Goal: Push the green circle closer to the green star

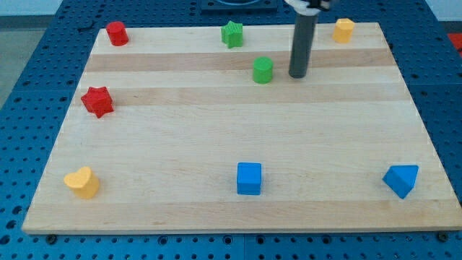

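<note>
The green circle (263,70) stands on the wooden board (231,137) near the view's top, a little right of centre. The green star (232,34) sits up and to the left of it, by the board's top edge, with a clear gap between them. My tip (297,75) rests on the board just to the right of the green circle, a short gap away and not touching it. The dark rod rises from the tip toward the view's top.
A red cylinder (117,33) is at the top left and a red star (97,101) at the left. A yellow hexagon (343,30) is at the top right. Along the bottom stand a yellow heart (82,182), a blue cube (249,178) and a blue triangle (401,180).
</note>
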You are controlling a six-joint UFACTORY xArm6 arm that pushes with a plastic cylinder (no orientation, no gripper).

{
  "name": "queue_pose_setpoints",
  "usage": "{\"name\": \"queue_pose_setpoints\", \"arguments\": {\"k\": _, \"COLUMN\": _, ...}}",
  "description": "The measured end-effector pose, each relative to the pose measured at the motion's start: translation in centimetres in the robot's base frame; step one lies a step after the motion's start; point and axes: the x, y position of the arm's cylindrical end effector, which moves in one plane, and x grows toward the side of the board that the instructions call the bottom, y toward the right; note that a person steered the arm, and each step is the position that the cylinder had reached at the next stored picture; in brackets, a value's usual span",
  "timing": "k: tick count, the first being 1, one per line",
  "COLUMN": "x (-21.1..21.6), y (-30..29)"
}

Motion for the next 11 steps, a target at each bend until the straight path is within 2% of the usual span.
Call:
{"name": "queue_pose_setpoints", "arguments": {"k": 1, "x": 3.7, "y": -0.3}}
{"name": "queue_pose_setpoints", "arguments": {"k": 2, "x": 4.0, "y": -2.9}}
{"name": "queue_pose_setpoints", "arguments": {"k": 4, "x": -1.5, "y": -4.0}}
{"name": "queue_pose_setpoints", "arguments": {"k": 6, "x": 3.9, "y": -5.8}}
{"name": "queue_pose_setpoints", "arguments": {"k": 7, "x": 4.2, "y": -10.6}}
{"name": "queue_pose_setpoints", "arguments": {"k": 8, "x": 2.4, "y": -13.1}}
{"name": "queue_pose_setpoints", "arguments": {"k": 10, "x": -3.3, "y": -13.1}}
{"name": "queue_pose_setpoints", "arguments": {"k": 11, "x": -0.7, "y": -13.6}}
